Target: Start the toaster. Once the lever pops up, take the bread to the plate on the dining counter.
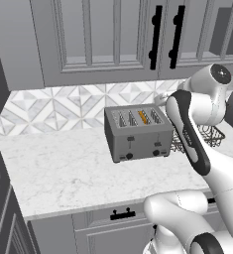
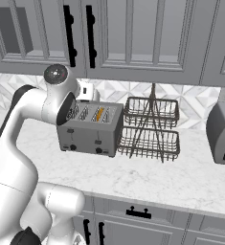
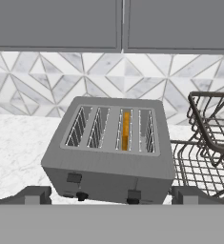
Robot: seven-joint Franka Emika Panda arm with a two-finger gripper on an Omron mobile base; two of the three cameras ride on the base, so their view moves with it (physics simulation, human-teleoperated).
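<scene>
Jaws stand wide apart with nothing between them: in the hand view the two finger tips [image 3: 37, 194] sit at the far left and far right of the bottom edge, and the gripper [image 3: 111, 198] looks down on the toaster [image 3: 111, 147] from above and in front, not touching it.

On the marble worktop [image 1: 53, 168] the toaster sits toward the back, close to the patterned tile wall [image 1: 48, 106], its front face turned to the worktop's front edge. The bread [image 3: 126, 129] stands upright in the third slot from the left, sunk low, with its top edge below the slot's rim. The right slider lever on the front face sits low, just above its black knob; the left one sits high.

A two-tier wire rack [image 2: 150, 127] stands just beside the toaster's right end, with almost no gap between them. To the left of the toaster the worktop is bare out to its left edge, and a broad bare strip runs between the toaster's front and the front edge. Grey wall cabinets [image 2: 133, 38] hang above. Near the worktop's right end sits a grey appliance [image 2: 224, 131], well apart from the rack.
</scene>
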